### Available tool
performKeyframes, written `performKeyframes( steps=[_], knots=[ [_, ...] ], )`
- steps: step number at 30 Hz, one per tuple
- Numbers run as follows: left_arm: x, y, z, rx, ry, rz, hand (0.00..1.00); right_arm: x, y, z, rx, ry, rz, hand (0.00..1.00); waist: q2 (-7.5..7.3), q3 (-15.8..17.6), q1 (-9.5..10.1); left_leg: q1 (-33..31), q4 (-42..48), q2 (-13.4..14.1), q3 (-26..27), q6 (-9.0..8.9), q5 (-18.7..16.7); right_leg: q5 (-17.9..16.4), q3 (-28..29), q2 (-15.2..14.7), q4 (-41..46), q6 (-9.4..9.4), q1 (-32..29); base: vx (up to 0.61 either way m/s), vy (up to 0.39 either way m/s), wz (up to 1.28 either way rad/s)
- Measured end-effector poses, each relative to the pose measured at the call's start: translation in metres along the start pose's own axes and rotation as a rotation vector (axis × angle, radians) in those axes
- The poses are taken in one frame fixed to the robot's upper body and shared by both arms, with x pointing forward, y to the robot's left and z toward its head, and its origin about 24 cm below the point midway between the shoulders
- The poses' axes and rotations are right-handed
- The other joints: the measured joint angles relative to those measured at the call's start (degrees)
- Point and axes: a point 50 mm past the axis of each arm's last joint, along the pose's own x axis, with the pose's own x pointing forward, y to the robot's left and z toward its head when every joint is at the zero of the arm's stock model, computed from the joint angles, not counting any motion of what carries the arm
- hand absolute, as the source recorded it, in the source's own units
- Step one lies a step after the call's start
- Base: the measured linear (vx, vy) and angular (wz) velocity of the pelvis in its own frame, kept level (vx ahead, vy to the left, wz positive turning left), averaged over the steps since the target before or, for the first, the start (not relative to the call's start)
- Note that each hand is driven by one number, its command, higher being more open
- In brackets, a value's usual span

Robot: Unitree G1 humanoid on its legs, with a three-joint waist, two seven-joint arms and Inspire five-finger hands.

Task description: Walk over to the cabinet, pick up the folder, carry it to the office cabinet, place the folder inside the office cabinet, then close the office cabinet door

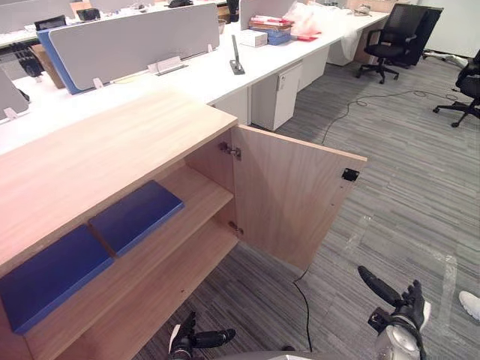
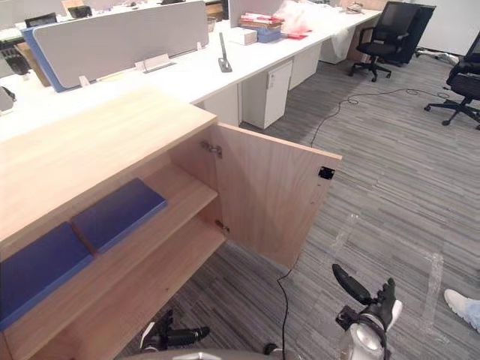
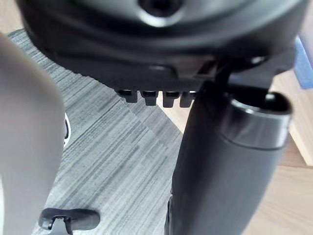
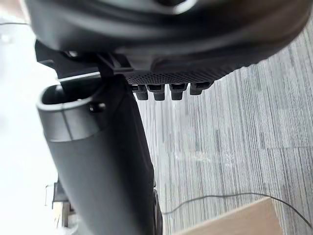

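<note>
A blue folder (image 1: 135,216) lies flat on the upper shelf (image 1: 202,196) of the wooden cabinet (image 1: 112,146) at the left of the frame, with a second folder (image 1: 49,274) just beside it toward the lower left (a thin strip of shelf shows between them). The cabinet's door (image 1: 292,196) stands wide open at centre. Grey striped carpet (image 1: 405,157) fills the right side. White desks (image 1: 225,69) with a grey divider screen (image 1: 127,34) run along the top, and black office chairs (image 1: 390,37) stand at upper right. At the bottom edge the left hand (image 1: 204,339) and right hand (image 1: 397,301) hang low, fingers relaxed, both empty.
</note>
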Motion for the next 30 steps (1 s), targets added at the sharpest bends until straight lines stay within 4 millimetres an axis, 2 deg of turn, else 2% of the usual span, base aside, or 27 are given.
performKeyframes(
  steps=[3,5,6,7,9,11,13,14,15,17,18,20,23,30],
  knots=[
    [0.0,0.001,0.0,0.006,-0.006,0.002,1.0,0.014,-0.009,0.015,0.0,-0.032,-0.042,1.0,0.4,0.14,-0.14,0.13,-0.93,-0.28,-0.87,-0.19,0.56,1.37,0.12,0.57,-2.9,0.03,1.15,0.04,-0.004,-0.02],
    [0.0,0.004,0.001,0.011,-0.013,0.007,1.0,0.028,-0.012,0.037,0.003,-0.084,-0.058,1.0,0.94,0.69,-0.14,0.14,-1.22,-0.46,-1.08,-0.21,0.61,2.42,0.26,0.89,-4.71,0.02,1.87,0.0,0.0,-0.02],
    [0.0,0.009,0.001,0.019,-0.016,0.016,1.0,0.038,-0.009,0.06,0.003,-0.146,-0.054,1.0,1.57,1.13,-0.09,-0.07,-1.3,-0.63,-1.14,-0.21,0.61,3.37,0.52,1.0,-6.1,-0.04,2.16,-0.02,0.008,-0.05],
    [0.0,0.011,0.0,0.026,-0.013,0.02,1.0,0.042,-0.006,0.07,0.006,-0.172,-0.049,1.0,1.78,1.5,-0.1,-0.07,-1.31,-0.71,-1.21,-0.21,0.61,3.79,0.61,1.04,-6.71,-0.05,2.41,-0.04,0.007,-0.05],
    [0.0,0.022,-0.005,0.061,-0.002,0.043,1.0,0.055,0.004,0.109,0.039,-0.256,-0.022,1.0,2.67,2.36,0.1,-0.24,-1.34,-0.99,-2.2,-0.2,0.6,5.14,0.82,1.14,-8.88,-0.07,3.21,-0.06,-0.006,-0.02],
    [-0.004,0.029,-0.018,0.081,0.045,0.059,1.0,0.06,0.017,0.131,-0.004,-0.306,0.023,1.0,3.27,2.82,0.3,-0.36,-1.74,-1.23,-3.35,-0.19,0.59,5.78,0.87,1.24,-10.22,0.1,3.52,-0.07,-0.015,-0.01],
    [-0.008,0.036,-0.033,0.067,0.096,0.082,1.0,0.061,0.032,0.147,-0.058,-0.341,0.087,1.0,3.36,3.38,0.61,-0.8,-2.07,-1.36,-4.49,-0.19,0.58,6.38,0.86,1.39,-11.38,-0.01,3.66,-0.08,-0.022,0.06],
    [-0.009,0.038,-0.034,0.034,0.096,0.092,1.0,0.061,0.04,0.154,-0.087,-0.358,0.124,1.0,3.18,4.08,1.08,-1.12,-2.07,-1.44,-5.38,-0.19,0.58,6.74,0.7,1.4,-11.74,-0.02,3.75,-0.07,-0.023,0.13],
    [-0.008,0.038,-0.031,0.033,0.083,0.093,1.0,0.061,0.044,0.157,-0.107,-0.364,0.142,1.0,3.13,4.32,1.5,-1.27,-2.07,-1.5,-5.69,-0.19,0.58,6.88,0.65,1.4,-11.9,-0.02,3.77,-0.11,-0.02,0.12],
    [-0.007,0.038,-0.028,0.034,0.058,0.093,1.0,0.057,0.071,0.164,-0.193,-0.385,0.265,1.0,3.05,4.55,2.39,-1.73,-1.9,-1.59,-6.18,-0.19,0.58,7.67,0.41,1.38,-12.72,0.06,4.03,-0.09,-0.01,0.07],
    [-0.007,0.037,-0.027,0.034,0.054,0.092,1.0,0.055,0.078,0.166,-0.219,-0.394,0.298,1.0,3.12,4.58,2.38,-1.98,-1.86,-1.61,-6.57,-0.19,0.57,7.72,0.11,1.33,-12.84,0.11,4.09,-0.05,-0.007,0.17],
    [-0.001,0.036,-0.016,0.038,0.034,0.089,1.0,0.047,0.108,0.17,-0.333,-0.419,0.421,1.0,3.42,5.58,2.27,-2.01,-1.76,-1.62,-7.43,-0.21,0.55,8.01,-0.46,1.34,-13.55,0.02,4.76,-0.04,-0.003,0.16],
    [0.004,0.031,-0.008,0.057,0.039,0.071,1.0,0.036,0.136,0.17,-0.413,-0.431,0.539,1.0,3.61,6.27,2.85,-2.11,-1.88,-1.53,-7.44,-0.23,0.57,8.57,-0.34,1.61,-14.04,-0.33,4.73,-0.01,-0.001,-0.01],
    [0.004,0.03,-0.011,0.041,0.061,0.066,1.0,0.036,0.144,0.185,-0.527,-0.444,0.57,1.0,3.42,7.02,1.97,-1.63,-2.23,-1.51,-7.91,-0.23,0.56,8.8,0.31,1.78,-14.03,-0.61,4.73,0.03,0.012,-0.05]
  ],
)
